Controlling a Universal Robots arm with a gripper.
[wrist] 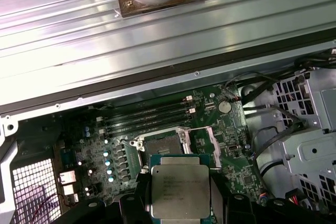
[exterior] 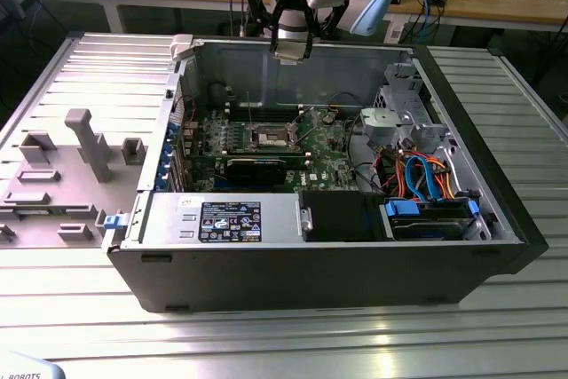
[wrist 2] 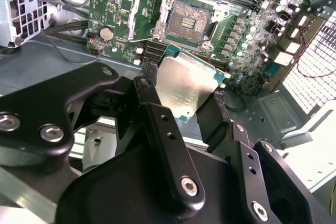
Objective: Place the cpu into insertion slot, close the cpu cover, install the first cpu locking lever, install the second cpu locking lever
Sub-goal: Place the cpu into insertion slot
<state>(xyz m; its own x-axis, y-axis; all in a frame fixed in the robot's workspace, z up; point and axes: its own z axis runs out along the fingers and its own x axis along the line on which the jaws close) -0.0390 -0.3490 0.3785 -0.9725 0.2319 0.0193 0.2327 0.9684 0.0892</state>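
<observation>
My gripper (exterior: 291, 49) hangs above the back wall of the open computer case (exterior: 461, 122), shut on the cpu (wrist 2: 184, 85). The cpu (wrist: 180, 190) is a flat square chip with a dull silver top and a green edge, pinched on two opposite sides by the black fingers (wrist 2: 152, 106). Below it on the green motherboard lies the insertion slot (wrist 2: 189, 22) (wrist: 160, 144) (exterior: 269, 138), uncovered, its dark pin field showing. The cpu cover (wrist 2: 143, 18) (wrist: 203, 139), a thin metal frame, is swung open to one side of the slot.
Long black RAM slots (wrist: 147, 114) run beside the slot. A black expansion card (exterior: 257, 166) lies nearer the case front. A drive cage with cables (exterior: 417, 144) fills the exterior view's right. A grey fixture plate (exterior: 62, 166) lies at the exterior view's left.
</observation>
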